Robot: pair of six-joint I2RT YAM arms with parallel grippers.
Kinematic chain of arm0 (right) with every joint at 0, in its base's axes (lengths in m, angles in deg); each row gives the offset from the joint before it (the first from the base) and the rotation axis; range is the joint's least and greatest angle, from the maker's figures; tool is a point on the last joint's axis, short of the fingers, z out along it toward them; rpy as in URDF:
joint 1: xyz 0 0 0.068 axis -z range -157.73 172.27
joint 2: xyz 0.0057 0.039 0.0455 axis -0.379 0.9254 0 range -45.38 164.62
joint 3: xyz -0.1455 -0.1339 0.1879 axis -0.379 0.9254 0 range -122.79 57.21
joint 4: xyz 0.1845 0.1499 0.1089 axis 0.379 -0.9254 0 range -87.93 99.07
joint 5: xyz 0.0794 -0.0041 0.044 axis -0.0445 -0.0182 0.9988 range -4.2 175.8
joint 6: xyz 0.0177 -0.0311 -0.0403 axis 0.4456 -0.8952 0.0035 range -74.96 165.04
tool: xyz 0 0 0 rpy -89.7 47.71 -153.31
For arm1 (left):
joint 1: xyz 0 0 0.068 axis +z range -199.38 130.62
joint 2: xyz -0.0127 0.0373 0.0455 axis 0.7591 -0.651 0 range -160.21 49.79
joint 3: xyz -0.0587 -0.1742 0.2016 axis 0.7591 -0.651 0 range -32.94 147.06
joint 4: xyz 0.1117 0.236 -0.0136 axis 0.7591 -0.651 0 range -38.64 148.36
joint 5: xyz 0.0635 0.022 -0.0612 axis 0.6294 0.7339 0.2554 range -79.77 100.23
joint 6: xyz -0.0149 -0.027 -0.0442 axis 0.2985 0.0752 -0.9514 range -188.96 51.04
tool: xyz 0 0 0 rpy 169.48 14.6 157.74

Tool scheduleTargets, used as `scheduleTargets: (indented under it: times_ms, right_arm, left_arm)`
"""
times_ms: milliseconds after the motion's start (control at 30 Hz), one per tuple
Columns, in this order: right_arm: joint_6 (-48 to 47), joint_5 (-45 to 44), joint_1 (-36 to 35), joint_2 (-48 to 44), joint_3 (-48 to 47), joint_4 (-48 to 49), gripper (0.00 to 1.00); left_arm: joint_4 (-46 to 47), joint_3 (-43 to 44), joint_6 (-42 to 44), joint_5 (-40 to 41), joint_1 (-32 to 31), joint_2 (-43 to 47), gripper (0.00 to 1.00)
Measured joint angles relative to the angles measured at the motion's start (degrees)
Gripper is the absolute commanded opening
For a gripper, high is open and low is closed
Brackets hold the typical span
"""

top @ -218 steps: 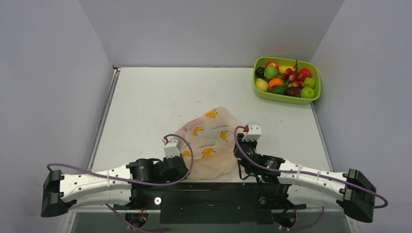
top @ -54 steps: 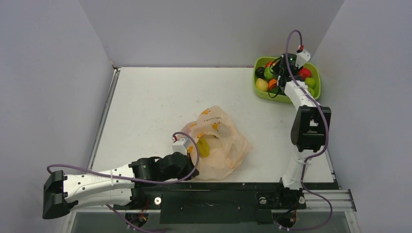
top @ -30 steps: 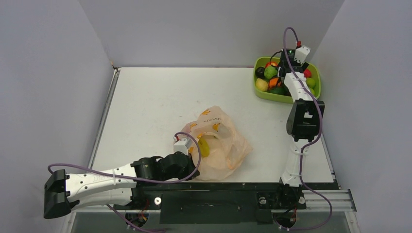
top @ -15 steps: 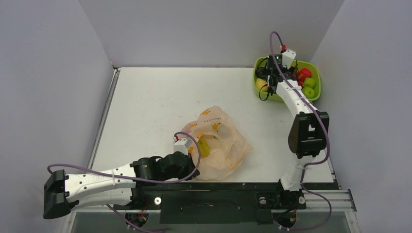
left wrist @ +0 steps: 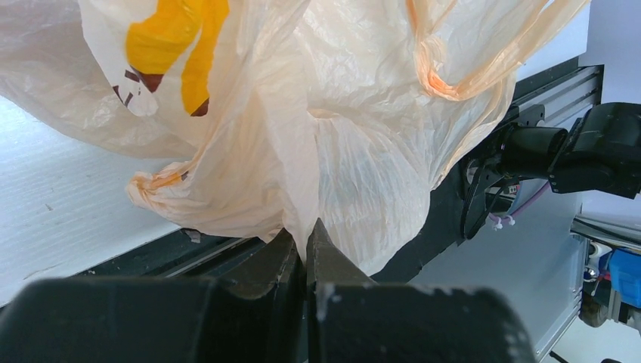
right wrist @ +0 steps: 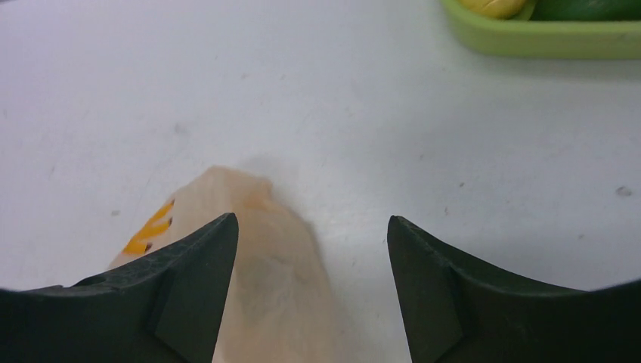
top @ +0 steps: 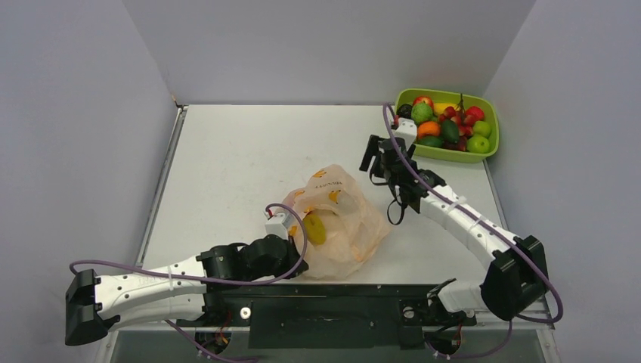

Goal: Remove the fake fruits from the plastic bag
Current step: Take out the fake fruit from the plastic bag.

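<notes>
Near the middle of the worktop's (top: 242, 151) near edge, the plastic bag (top: 344, 215) lies crumpled with its mouth turned upward, and one yellow-green fake fruit (top: 315, 229) shows inside. The left tool (left wrist: 306, 246) is clamped tight on a fold of the bag's film at its near-left side. The right tool (top: 376, 155) is empty, its jaws well apart, over bare worktop between the bag and the far right corner; its wrist view shows the bag's far tip just below it. The step in hand looks like a reach for that fruit. It would go best straight down through the mouth, jaws wide, closing on the fruit alone and not on film, while the left grip steadies the bag. The left arm's purple cable (top: 303, 237) loops just beside the mouth and could snag. In the far right corner a lime-green tray (top: 453, 156) holds the other fake fruits (top: 447, 125), well apart from the bag.
</notes>
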Motion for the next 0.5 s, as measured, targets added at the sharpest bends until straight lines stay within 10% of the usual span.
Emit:
scheduleTargets:
  times_ms: [500]
  right_arm:
    - [-1.3, -3.5, -35.9, -24.6, 14.8, 2.0, 0.57]
  left_arm:
    - [0.1, -3.0, -1.2, -0.1, 0.3, 0.2, 0.0]
